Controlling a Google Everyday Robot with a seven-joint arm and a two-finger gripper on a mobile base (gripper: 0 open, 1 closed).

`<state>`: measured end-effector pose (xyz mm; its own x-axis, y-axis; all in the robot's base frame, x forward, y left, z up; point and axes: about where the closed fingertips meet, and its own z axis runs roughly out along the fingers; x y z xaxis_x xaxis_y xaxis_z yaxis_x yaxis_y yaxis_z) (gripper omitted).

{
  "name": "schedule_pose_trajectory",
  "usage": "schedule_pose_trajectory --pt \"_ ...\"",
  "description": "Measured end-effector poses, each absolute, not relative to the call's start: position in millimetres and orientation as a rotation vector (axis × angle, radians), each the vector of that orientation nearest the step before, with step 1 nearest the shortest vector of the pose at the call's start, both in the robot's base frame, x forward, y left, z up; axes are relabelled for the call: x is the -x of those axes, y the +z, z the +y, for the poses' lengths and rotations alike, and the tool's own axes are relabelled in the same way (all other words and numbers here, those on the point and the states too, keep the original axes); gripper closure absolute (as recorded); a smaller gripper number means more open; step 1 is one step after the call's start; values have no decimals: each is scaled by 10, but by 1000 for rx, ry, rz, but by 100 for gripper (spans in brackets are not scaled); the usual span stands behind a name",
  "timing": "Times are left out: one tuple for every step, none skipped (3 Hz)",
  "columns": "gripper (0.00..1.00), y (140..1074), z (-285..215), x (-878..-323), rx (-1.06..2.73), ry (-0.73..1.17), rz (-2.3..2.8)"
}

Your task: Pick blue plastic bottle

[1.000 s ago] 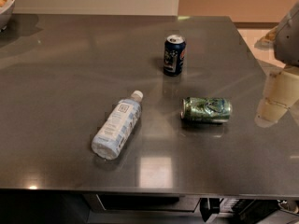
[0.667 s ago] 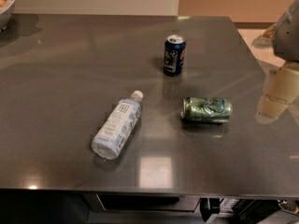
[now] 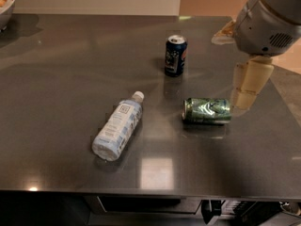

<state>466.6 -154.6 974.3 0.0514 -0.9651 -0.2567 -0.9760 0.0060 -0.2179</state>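
The blue plastic bottle point(image 3: 117, 127) lies on its side on the dark grey table point(image 3: 66, 69), left of centre, white cap pointing to the far right, label with a small square mark facing up. My gripper point(image 3: 248, 86) hangs at the right side of the table, just right of the green can and far to the right of the bottle. It holds nothing that I can see.
A dark blue can point(image 3: 175, 55) stands upright at the back centre. A green can point(image 3: 207, 110) lies on its side right of the bottle. A white bowl point(image 3: 5, 4) sits at the far left corner. The table's front edge is near.
My gripper and arm have moved left, in over the table toward the green can. The bottle and both cans have not moved.
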Motion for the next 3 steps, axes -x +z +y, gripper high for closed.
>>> schedule_pose_trajectory --pt "0 9690 -1172 -4690 2111 81 1808" --pt "0 9598 -753 -4659 2225 124 1655" --pt "0 9461 -362 -4653 2339 156 1529"
